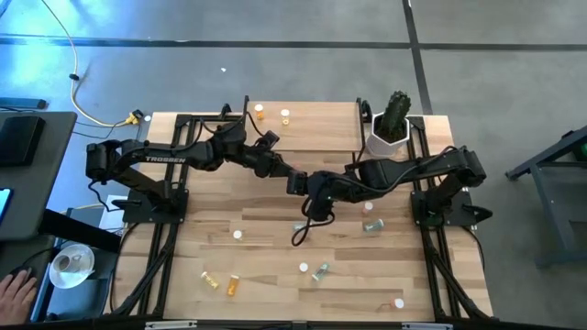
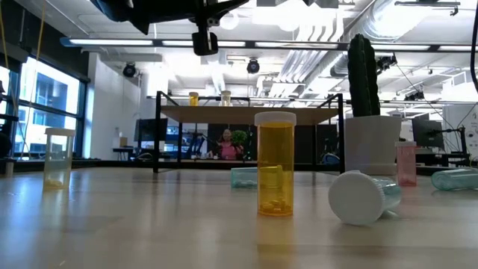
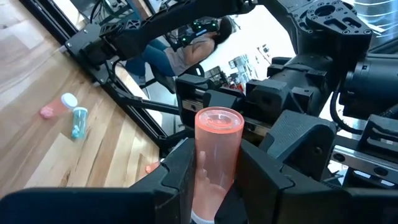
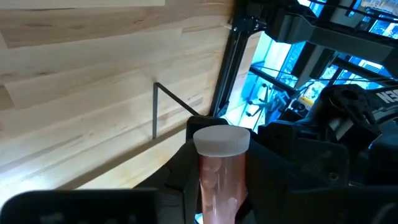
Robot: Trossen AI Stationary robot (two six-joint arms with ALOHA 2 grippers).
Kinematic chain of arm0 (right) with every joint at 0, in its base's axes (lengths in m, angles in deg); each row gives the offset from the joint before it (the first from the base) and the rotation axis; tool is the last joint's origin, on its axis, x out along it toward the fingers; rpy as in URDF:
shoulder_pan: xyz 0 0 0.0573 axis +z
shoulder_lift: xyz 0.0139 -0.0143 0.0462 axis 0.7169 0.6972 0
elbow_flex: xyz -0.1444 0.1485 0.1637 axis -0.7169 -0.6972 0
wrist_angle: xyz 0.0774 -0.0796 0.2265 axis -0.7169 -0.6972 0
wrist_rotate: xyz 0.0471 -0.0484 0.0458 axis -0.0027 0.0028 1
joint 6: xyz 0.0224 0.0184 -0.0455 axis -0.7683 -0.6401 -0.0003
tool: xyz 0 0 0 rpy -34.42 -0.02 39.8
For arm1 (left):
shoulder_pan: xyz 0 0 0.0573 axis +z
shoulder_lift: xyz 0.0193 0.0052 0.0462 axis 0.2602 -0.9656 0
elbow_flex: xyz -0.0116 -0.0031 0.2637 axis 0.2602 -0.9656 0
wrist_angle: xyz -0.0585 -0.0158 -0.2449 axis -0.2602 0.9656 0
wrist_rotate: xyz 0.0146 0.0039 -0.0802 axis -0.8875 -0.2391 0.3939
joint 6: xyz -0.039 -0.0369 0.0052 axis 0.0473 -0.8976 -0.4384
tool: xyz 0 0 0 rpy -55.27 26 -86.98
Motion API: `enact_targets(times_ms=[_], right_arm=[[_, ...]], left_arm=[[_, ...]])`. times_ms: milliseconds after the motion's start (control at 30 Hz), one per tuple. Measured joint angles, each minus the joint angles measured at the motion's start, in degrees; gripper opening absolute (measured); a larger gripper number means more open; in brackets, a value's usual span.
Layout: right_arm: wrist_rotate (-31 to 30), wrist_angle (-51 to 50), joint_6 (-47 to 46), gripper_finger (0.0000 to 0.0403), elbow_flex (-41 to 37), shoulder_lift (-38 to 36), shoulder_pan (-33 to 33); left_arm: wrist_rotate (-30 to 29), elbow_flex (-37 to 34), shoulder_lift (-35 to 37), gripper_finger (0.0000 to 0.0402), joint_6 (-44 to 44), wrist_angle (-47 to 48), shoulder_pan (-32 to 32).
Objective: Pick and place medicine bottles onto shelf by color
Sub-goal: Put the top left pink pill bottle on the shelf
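A pink medicine bottle (image 3: 216, 155) with a white cap is held in mid-air over the table's middle, between my two grippers, which meet there. My left gripper (image 1: 292, 171) comes from the left and is shut on it. My right gripper (image 1: 317, 187) comes from the right and is shut on the same bottle (image 4: 219, 180). The shelf (image 1: 316, 128) stands at the far middle on thin black legs, with an orange bottle (image 1: 260, 112) and a second bottle (image 1: 285, 115) upright on it. Several other bottles stand or lie on the table. My left gripper pinches the pink bottle's body (image 3: 214, 183) between its two fingers, which lie along the bottle. The white cap end (image 3: 202, 218) sits back between the fingers and the clear base (image 3: 219, 118) sticks out past them. The bottle is clear of the table. My right gripper pinches the same bottle's body (image 4: 217, 186) between its two fingers, just behind the cap. The white cap (image 4: 221, 140) sticks out past the fingertips toward the left arm. The fingers lie along the bottle, coming from the table's right.
A white cactus pot (image 1: 390, 130) stands right of the shelf. Loose bottles on the near half: orange (image 2: 275, 164) and yellow (image 2: 57, 157) upright, green ones lying (image 2: 362, 196) (image 1: 320, 271), orange ones lying at near left (image 1: 233, 285). A person's hand (image 1: 14, 293) shows at the far left.
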Motion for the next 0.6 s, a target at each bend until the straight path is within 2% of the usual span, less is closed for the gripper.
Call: enact_targets(times_ms=[233,333,600], right_arm=[[-0.02,-0.09,0.00,0.0093,0.00,0.00,0.00],[-0.04,-0.18,0.17,0.0092,0.00,0.00,-0.02],[0.12,-0.60,-3.05,0.0092,0.00,-0.07,-0.02]], left_arm=[[-0.24,0.00,0.00,0.0092,2.19,-0.02,0.00],[-0.30,0.00,0.00,0.0095,6.27,0.00,0.00],[0.26,0.00,0.02,0.0156,15.10,-0.02,1.16]])
